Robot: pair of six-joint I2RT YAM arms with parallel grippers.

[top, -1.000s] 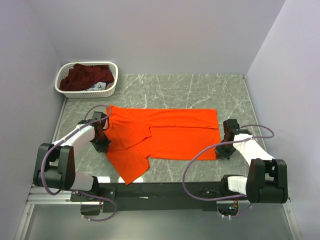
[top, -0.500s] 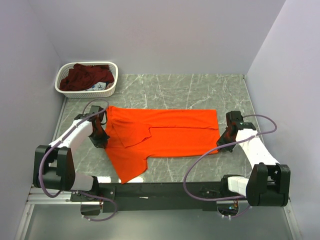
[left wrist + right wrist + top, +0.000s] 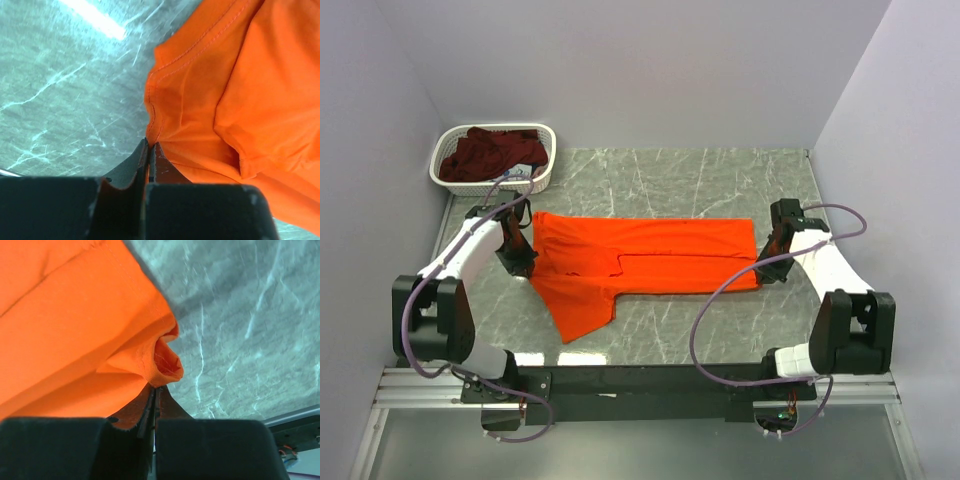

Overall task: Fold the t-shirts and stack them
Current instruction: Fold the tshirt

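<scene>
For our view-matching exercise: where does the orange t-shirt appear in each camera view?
Top external: orange t-shirt spread across mid-table.
Left wrist: orange t-shirt fills the right, hem in jaws.
Right wrist: orange t-shirt fills upper left, corner in jaws.
Shared landmark: grey marble table.

Pale lavender walls (image 3: pixel 620 70) rise on three sides of a grey-green, white-veined marble counter (image 3: pixel 720 180), evenly lit.

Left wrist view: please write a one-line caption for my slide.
Left gripper shut on the edge of the orange t-shirt, over the grey marbled table.
</scene>
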